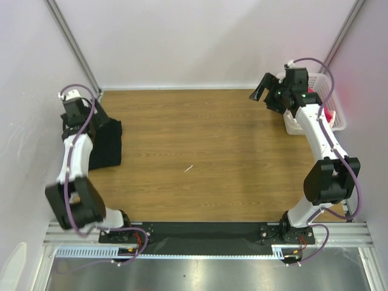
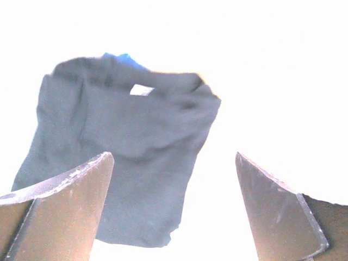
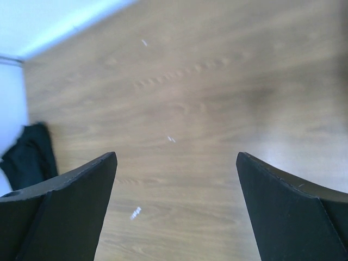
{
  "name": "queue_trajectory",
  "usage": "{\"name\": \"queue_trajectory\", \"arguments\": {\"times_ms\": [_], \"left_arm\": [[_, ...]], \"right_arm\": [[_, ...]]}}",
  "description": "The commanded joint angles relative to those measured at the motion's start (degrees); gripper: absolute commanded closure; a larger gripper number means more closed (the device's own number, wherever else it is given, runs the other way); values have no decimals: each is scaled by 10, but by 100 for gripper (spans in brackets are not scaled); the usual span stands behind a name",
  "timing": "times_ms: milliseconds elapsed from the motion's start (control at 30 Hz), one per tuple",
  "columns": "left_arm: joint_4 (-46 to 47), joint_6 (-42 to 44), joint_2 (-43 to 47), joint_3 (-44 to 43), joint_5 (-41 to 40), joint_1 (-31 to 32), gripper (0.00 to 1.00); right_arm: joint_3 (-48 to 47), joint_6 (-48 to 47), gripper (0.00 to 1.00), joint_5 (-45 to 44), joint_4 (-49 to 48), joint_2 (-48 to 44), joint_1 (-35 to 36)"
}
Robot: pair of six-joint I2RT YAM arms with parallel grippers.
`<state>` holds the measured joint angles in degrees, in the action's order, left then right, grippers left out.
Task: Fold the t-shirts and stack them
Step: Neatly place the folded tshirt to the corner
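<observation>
Two arms stand at the near edge of the wooden table [image 1: 200,133] in the top view. The left gripper [image 1: 82,118] hangs over the folded dark t-shirt [image 1: 106,145], which lies at the table's left edge, toward the far left corner. The right gripper [image 1: 267,96] is raised near the far right corner with its jaws spread and nothing between them. Just beside it sits the white lattice basket [image 1: 333,100], with pink-red cloth [image 1: 327,115] showing inside. One small white fleck [image 1: 189,168] lies near the middle of the table.

From the left wrist, the left gripper [image 2: 174,206] has its jaws wide apart and holds nothing. The dark t-shirt [image 2: 125,157] lies below and apart from the fingers [image 2: 65,201], rumpled, with a small white tag [image 2: 141,89] near its far edge. A bit of blue cloth [image 2: 122,57] peeps out at that edge. The surface around it is washed out to white.

From the right wrist, the right gripper [image 3: 174,206] is likewise fully spread and empty, above bare table [image 3: 217,98]. The dark t-shirt [image 3: 30,155] shows small, at the table's edge on the left of this view, and a few white flecks [image 3: 171,139] dot the wood.
</observation>
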<state>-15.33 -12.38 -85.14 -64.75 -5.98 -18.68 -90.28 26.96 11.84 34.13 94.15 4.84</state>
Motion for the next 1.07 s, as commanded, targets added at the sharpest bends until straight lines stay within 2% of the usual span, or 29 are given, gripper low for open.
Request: {"name": "queue_trajectory", "arguments": {"times_ms": [0,100,200,333,567,633,900,1033], "left_arm": [[-13,10,119,-21,55,33,0],[-15,16,181,-31,75,83,0],[-29,15,230,-40,82,130,0],[-22,-4,296,11,109,159,0],[25,-60,402,172,124,174,0],[39,-78,414,194,126,176,0],[51,-84,402,209,123,178,0],[38,-67,389,167,113,179,0]], "right_arm": [[-48,10,0,58,-52,-22,-22],[-71,-7,0,46,-71,-27,-33],[-47,-25,0,1,-96,-56,-35],[52,-42,0,-48,-146,-126,-35],[349,1,0,-81,-270,-272,-35],[387,8,0,-86,-281,-296,-36],[416,30,0,-99,-252,-305,-35],[359,12,0,-92,-232,-303,-40]]}}
